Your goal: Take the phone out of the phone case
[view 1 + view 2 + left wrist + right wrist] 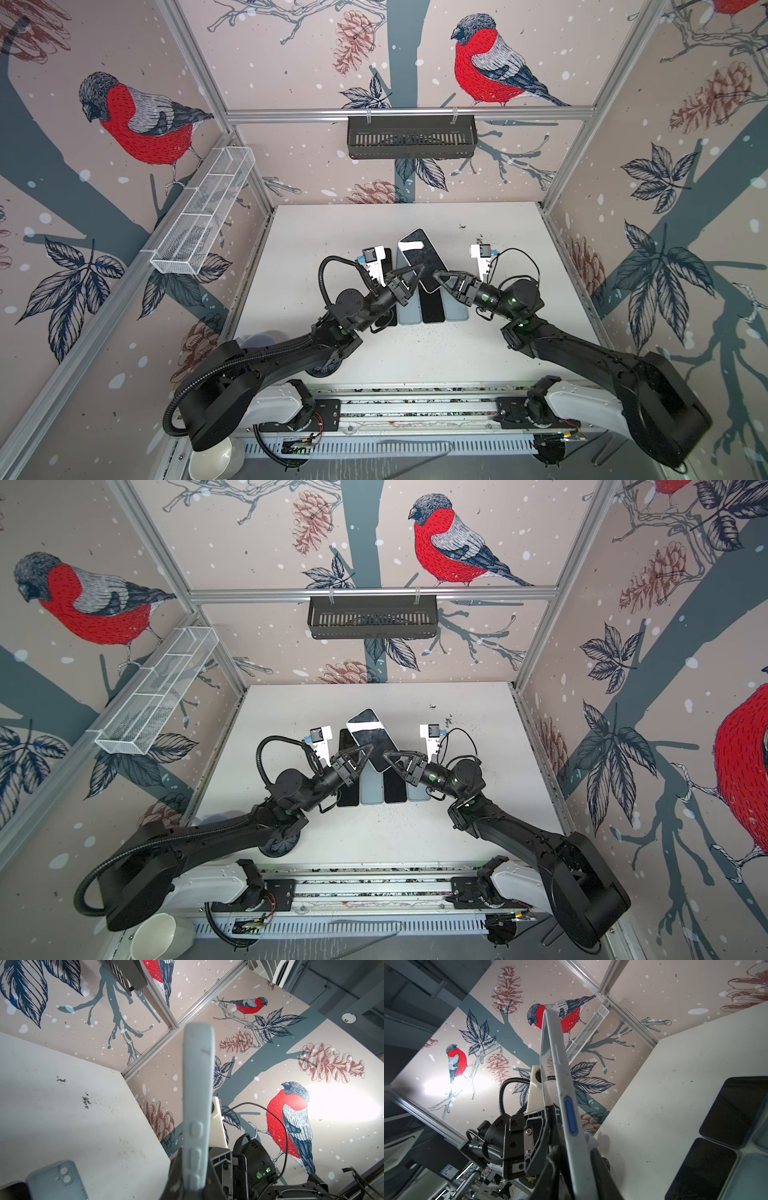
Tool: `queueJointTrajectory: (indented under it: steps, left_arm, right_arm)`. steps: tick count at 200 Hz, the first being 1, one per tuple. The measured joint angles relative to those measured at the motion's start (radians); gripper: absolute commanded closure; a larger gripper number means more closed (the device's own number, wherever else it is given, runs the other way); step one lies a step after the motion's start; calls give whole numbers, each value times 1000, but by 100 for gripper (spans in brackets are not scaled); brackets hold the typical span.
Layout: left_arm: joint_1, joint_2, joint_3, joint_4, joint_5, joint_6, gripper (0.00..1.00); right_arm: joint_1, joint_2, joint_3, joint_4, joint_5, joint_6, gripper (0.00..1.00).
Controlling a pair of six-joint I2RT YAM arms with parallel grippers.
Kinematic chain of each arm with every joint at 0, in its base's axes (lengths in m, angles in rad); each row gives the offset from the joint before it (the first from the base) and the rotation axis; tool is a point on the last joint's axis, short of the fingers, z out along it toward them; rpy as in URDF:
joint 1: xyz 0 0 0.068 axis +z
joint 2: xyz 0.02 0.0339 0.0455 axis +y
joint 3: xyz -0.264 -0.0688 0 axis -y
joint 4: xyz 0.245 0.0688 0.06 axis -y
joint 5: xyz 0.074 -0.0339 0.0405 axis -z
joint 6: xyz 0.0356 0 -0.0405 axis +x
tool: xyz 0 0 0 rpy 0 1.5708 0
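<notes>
One cased phone [420, 255] pinched by left pincer [417, 269] and right pincer [437, 275]; four slabs [432, 307] flat on table [332, 232].

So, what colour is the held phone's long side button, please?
Blue button, best in right wrist view.

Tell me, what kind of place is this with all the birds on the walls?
Most likely a robot test booth in a lab. A left arm and right arm sit on a rail at a white table, holding a phone, inside metal-framed walls with bird wallpaper.
</notes>
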Motion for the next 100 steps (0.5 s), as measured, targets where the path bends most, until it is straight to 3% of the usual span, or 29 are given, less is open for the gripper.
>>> queueJointTrajectory:
  steps: [17, 31, 40, 53, 61, 79, 100]
  left_arm:
    - [0, 20, -14, 79, -2, -45, 100]
    - [-2, 30, -26, 127, 0, -63, 99]
    - [-2, 33, -30, 137, 2, -73, 86]
    - [-3, 33, -32, 144, 4, -75, 52]
    - [-3, 33, -33, 143, 1, -62, 40]
    - [-3, 16, -39, 143, -3, -57, 26]
    - [0, -10, -41, 134, -16, -55, 25]
  right_arm:
    - [0, -1, 5, 41, -17, 16, 97]
    - [1, -1, 6, 54, -26, 22, 99]
    - [1, -1, 6, 55, -29, 25, 99]
    - [1, -8, 5, 53, -34, 30, 99]
    - [1, -16, 5, 51, -37, 24, 100]
    - [1, -36, -9, 24, -42, 18, 100]
    - [-3, -63, -25, -8, -45, 14, 100]
